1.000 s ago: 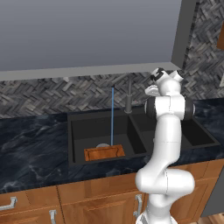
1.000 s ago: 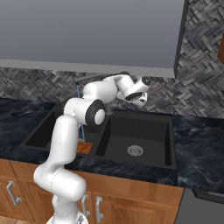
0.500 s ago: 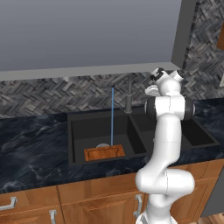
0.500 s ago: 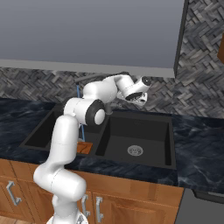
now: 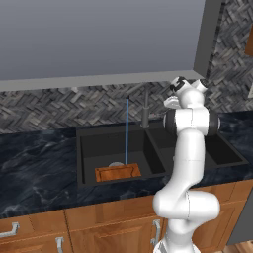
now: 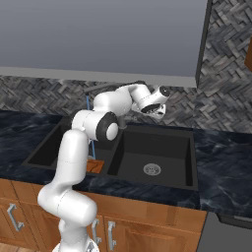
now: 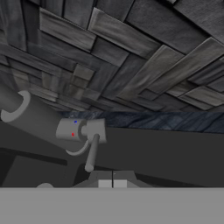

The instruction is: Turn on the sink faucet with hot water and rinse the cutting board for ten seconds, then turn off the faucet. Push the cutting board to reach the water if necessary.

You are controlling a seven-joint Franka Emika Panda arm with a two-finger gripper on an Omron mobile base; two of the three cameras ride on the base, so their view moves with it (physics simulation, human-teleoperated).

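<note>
The black double sink (image 5: pixel 99 146) (image 6: pixel 165 147) is set in the dark countertop. The dark faucet (image 5: pixel 145 111) (image 7: pixel 39 120) stands behind the divider, and its spout arm (image 6: pixel 101 88) reaches over the left basin. A thin blue stream of water (image 5: pixel 127 131) (image 6: pixel 92 147) falls to the far edge of the orange-brown cutting board (image 5: pixel 117 173) (image 6: pixel 94 166), which lies flat in the left basin. My gripper (image 5: pixel 171 103) (image 6: pixel 158 112) (image 7: pixel 113 183) hovers by the faucet's right side, shut and empty. In the hand view its tips sit just below the small handle lever (image 7: pixel 92 153).
The herringbone tile backsplash (image 5: pixel 59 111) rises right behind the faucet, under a grey window. Dark marbled countertop (image 5: pixel 34 163) flanks the sink. The right basin (image 6: pixel 152 170) holds just its drain. Wooden cabinet fronts (image 5: pixel 99 227) lie below.
</note>
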